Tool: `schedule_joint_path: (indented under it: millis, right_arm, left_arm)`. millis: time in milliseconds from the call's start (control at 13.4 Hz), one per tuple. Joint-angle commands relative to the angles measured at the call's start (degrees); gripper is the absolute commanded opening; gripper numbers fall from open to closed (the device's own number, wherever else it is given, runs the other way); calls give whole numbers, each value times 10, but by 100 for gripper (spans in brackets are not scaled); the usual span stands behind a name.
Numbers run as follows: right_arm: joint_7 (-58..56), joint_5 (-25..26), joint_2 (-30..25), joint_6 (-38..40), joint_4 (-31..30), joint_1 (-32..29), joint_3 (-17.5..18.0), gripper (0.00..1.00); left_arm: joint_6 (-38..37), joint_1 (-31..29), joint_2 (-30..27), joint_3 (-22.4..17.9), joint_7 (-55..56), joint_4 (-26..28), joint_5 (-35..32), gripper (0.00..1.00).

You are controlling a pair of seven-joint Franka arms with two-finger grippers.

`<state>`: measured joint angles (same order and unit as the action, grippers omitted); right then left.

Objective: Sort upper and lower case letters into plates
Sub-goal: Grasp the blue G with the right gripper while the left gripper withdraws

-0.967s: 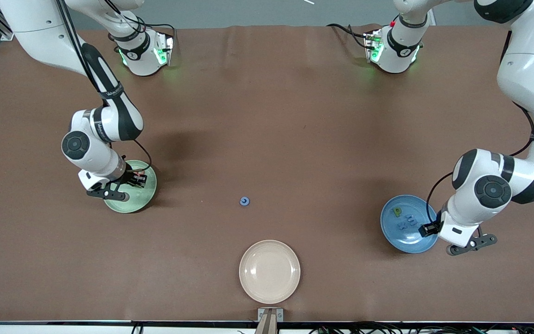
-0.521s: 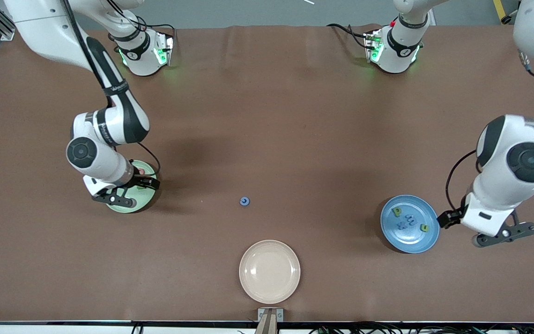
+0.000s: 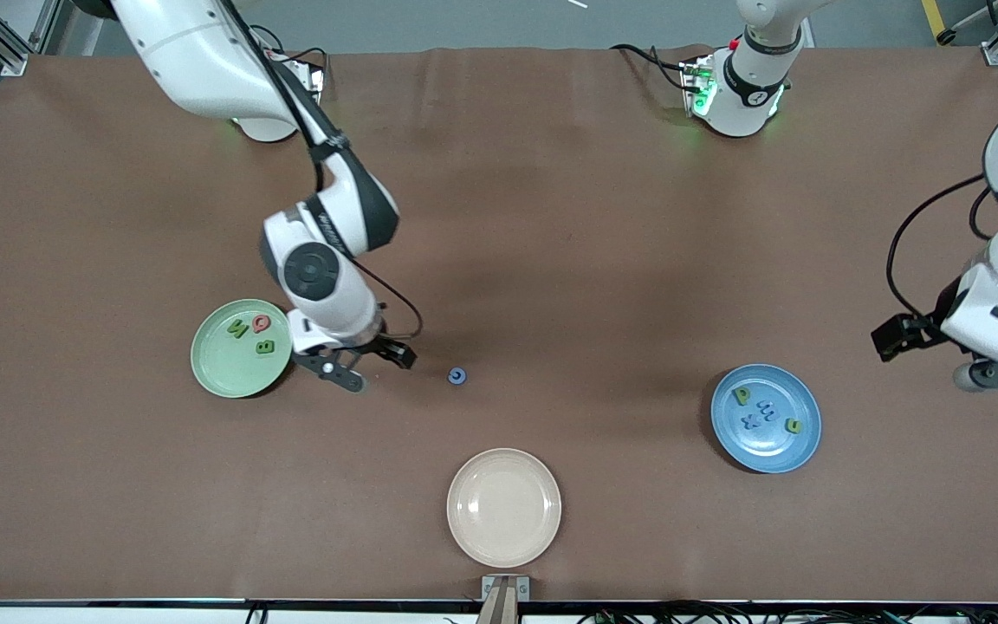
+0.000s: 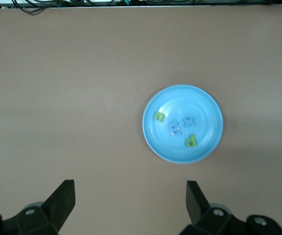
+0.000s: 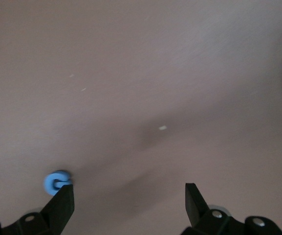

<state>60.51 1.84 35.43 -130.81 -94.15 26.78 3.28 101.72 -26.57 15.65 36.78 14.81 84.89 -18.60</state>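
The right hand (image 3: 359, 367), fingers spread wide and empty, hangs over bare brown tabletop (image 3: 551, 260) between the pale mint green round plate (image 3: 242, 348) and a small blue ring-shaped letter (image 3: 457, 375) lying flat mid-table. The left hand (image 3: 932, 355), likewise wide open and empty, hangs just past the mid blue round plate (image 3: 766, 419) at its arm's end. A beige plate (image 3: 504, 507) sits nearest the front camera.

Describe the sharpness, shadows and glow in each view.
Front view: sharp, evenly lit; soft shadows on the table under both arms, green glow at the bases. Left wrist view: crisp, blue plate and its letters clear. Right wrist view: soft and smeared, small blue letter hazy beside a finger of the open right gripper, dim at the corners.
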Motion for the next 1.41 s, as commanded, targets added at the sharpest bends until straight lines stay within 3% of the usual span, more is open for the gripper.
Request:
schedule_joint_path:
  millis: [0,223,446,521,670,818,1116,1339]
  right_arm:
    - [79,-4,75,9,81,31,-6,100]
    - [129,-2,119,24,139,56,-7,100]
    - [174,4,183,57,233,81,-11,100]
    - [175,4,192,55,244,82,-12,100]
    - [174,33,199,54,246,82,-12,99]
    - [174,51,200,57,245,84,-11,91]
    - [174,67,204,53,242,84,-11,65]
    - [173,66,203,56,241,84,-11,30]
  left_arm:
    - [-50,72,-73,-88,-17,11,70,100]
    - [-94,163,-116,-219,-35,11,144,100]
    - [-143,228,-148,-291,-46,16,161,100]
    - [-168,240,-152,-314,-53,16,165,100]
    - [-177,246,-166,-322,-54,18,173,100]
    - [-177,251,-174,-322,-59,30,173,100]
    - [-175,254,-181,-322,-59,39,174,100]
    - [-165,256,-184,-321,-59,47,174,100]
